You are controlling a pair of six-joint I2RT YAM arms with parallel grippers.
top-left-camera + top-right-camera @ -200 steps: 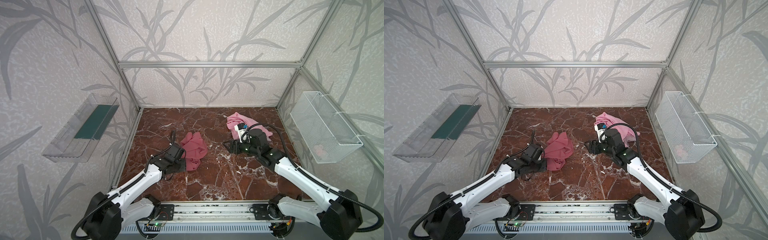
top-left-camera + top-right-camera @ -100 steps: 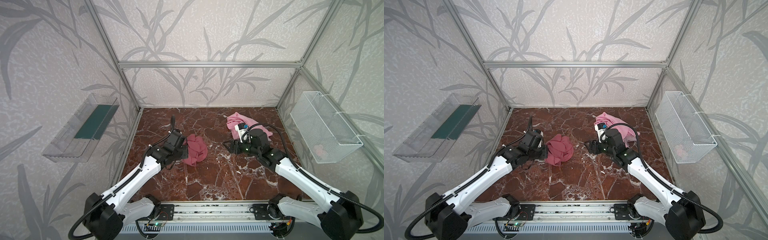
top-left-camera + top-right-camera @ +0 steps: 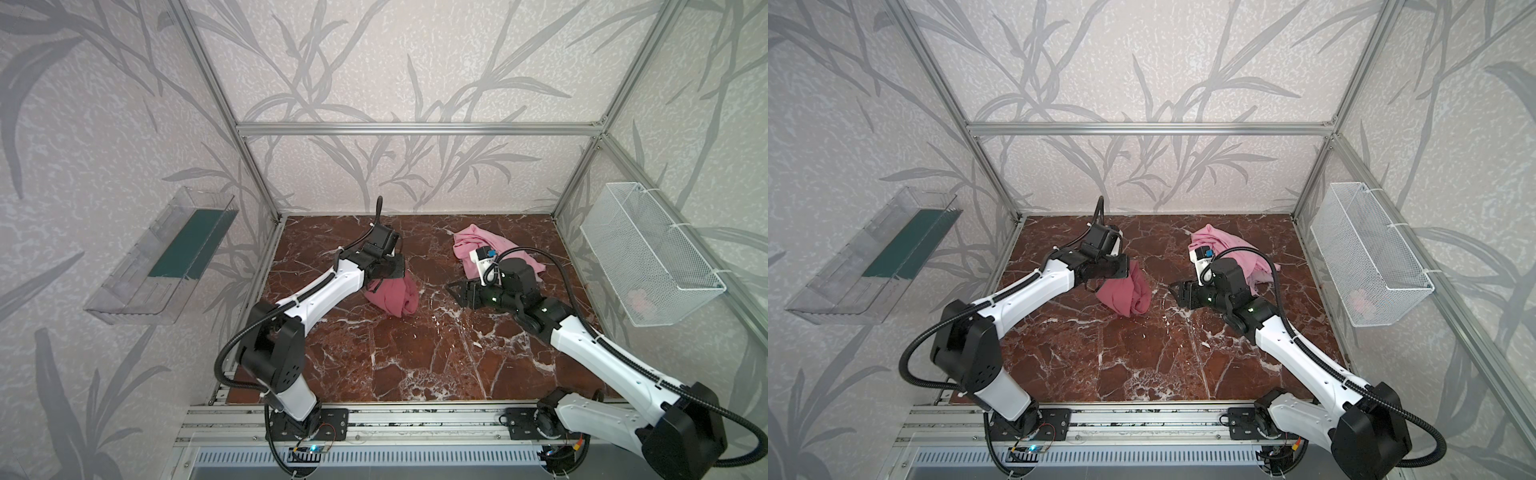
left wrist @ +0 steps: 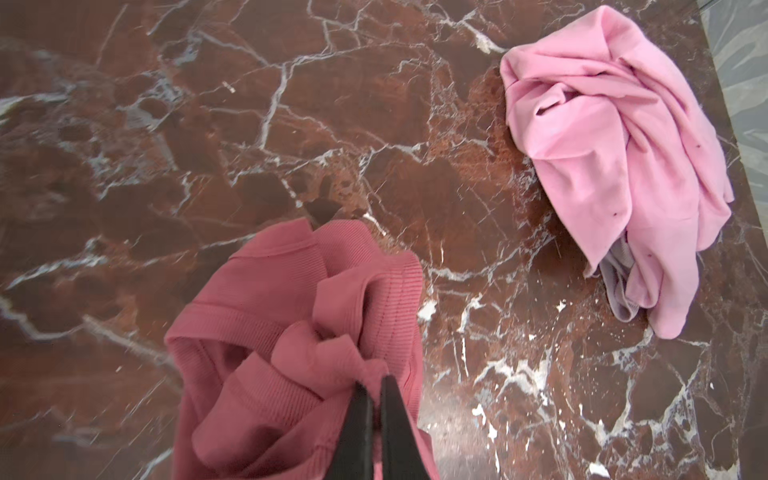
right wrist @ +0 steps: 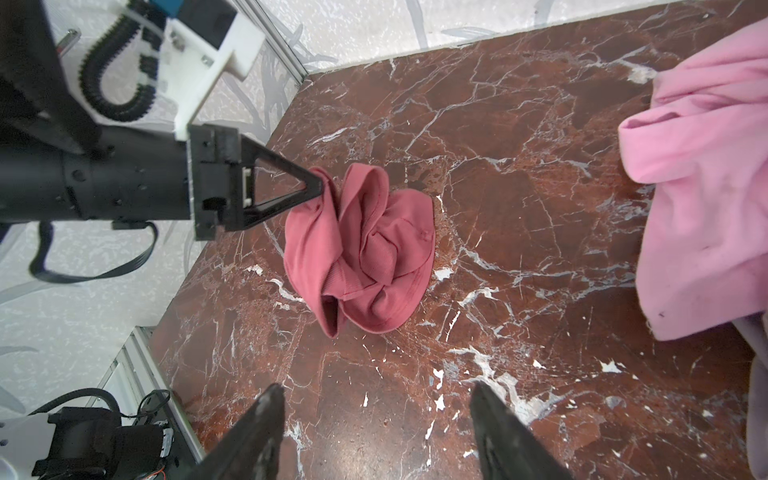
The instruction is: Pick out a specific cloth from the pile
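Observation:
The cloth (image 3: pixel 392 297) (image 3: pixel 1125 295), dusty rose and ribbed, hangs bunched from my left gripper (image 3: pixel 401 271) (image 3: pixel 1127 267). That gripper is shut on its upper edge, seen close in the left wrist view (image 4: pixel 374 382) and from the side in the right wrist view (image 5: pixel 320 188). The lower folds of the cloth (image 5: pixel 361 249) (image 4: pixel 291 332) reach the marble floor. The pile (image 3: pixel 469 241) (image 3: pixel 1219 241) (image 4: pixel 615 145) (image 5: pixel 702 187) of light pink fabric lies apart at the back right. My right gripper (image 3: pixel 451 289) (image 3: pixel 1173 287) (image 5: pixel 376 390) stands open and empty in front of the pile, pointing at the cloth.
A pale grey piece (image 4: pixel 619 286) sticks out under the pile. A white wire basket (image 3: pixel 648 257) with something pink inside hangs on the right wall. A clear shelf (image 3: pixel 166 257) with a green base is on the left wall. Aluminium posts frame the floor.
My left arm has risen and swung toward the back, pulling the already crumpled cloth higher. The right arm has stayed still.

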